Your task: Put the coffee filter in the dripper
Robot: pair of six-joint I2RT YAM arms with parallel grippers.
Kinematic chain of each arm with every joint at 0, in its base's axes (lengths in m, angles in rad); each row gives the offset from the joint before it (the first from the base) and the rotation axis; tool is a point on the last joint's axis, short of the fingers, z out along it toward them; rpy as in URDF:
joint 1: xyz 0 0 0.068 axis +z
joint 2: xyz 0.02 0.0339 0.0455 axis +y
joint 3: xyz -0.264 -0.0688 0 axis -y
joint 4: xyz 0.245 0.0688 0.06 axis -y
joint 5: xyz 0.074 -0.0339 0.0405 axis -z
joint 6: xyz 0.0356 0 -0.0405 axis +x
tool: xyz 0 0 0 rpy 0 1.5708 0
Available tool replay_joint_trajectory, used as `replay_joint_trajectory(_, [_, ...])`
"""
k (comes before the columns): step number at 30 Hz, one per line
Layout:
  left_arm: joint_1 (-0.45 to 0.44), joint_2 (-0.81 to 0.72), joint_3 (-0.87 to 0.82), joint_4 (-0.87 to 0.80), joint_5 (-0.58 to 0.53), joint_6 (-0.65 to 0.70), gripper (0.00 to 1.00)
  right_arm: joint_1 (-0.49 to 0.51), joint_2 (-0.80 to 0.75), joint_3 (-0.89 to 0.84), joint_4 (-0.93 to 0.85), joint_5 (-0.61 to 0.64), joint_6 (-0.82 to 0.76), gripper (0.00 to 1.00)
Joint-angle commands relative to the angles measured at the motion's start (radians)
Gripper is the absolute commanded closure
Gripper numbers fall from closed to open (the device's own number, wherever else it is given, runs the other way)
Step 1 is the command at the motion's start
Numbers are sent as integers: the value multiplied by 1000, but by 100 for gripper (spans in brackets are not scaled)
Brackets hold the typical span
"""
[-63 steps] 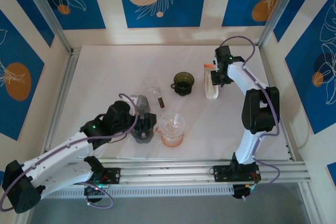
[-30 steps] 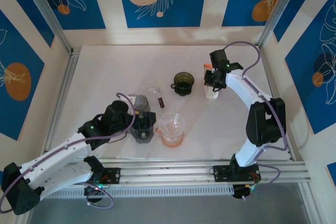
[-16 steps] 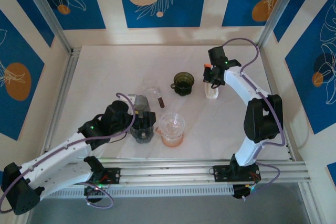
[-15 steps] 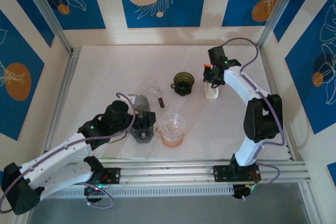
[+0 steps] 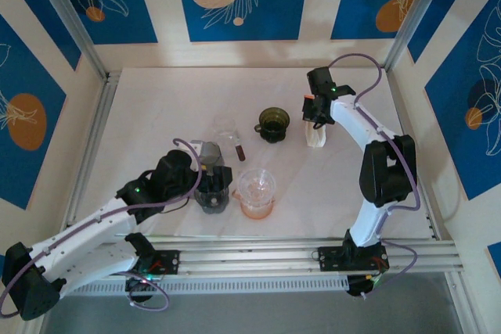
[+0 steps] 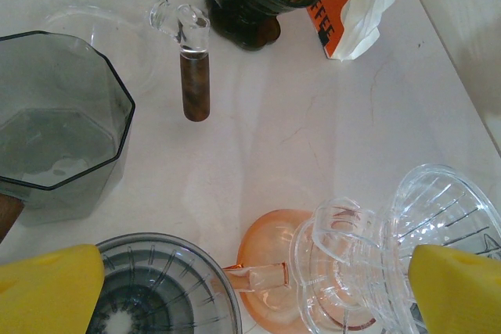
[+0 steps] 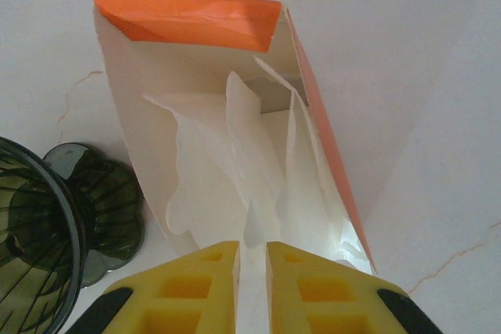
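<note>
Right tool (image 7: 252, 249) sat at the mouth of the pack (image 7: 188, 19), jaws nearly closed with a thin gap. A white filter (image 7: 252, 154) edge ran into that gap, but the jaws weren't clenched on the filter yet. The filter was in the pack among others. The pack was on the bench (image 5: 156, 115), just beside the green dripper (image 5: 274, 123). Left tool (image 6: 254, 295) was released, jaws wide, over the grey dripper (image 6: 156, 291) and the clear dripper (image 6: 352, 260), holding nothing.

Risks from here:
- Several filters were fanned together at the jaws, so a lift could pull out two or more.
- Nothing pinned the pack, so it could get dragged along or knocked into the green dripper.
- The grip would be on a thin paper edge, which could slip or tear on the way up.
- Three drippers were on the bench and the task names none. Green was nearest, so there was a wrong-target risk.
- The filter looked flat-folded. Dropped unopened, it would likely bridge the rim or sit skewed instead of seating in the cone.
</note>
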Motion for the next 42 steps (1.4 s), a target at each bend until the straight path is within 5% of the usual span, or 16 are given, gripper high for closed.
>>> replay_joint_trajectory(1, [10,1,9,-3,-14,9,0,9,15,31,-20,26,-13,82])
replay_joint_trajectory(14, [9,16,19,0,-3,8,0,16,49,57,-38,50,-25,85])
replay_joint_trajectory(23, [8,29,19,8,12,10,0,23,46,72,-41,54,-50,100])
replay_joint_trajectory(42, [8,39,20,20,18,4,0,36,-56,33,-57,106,-54,100])
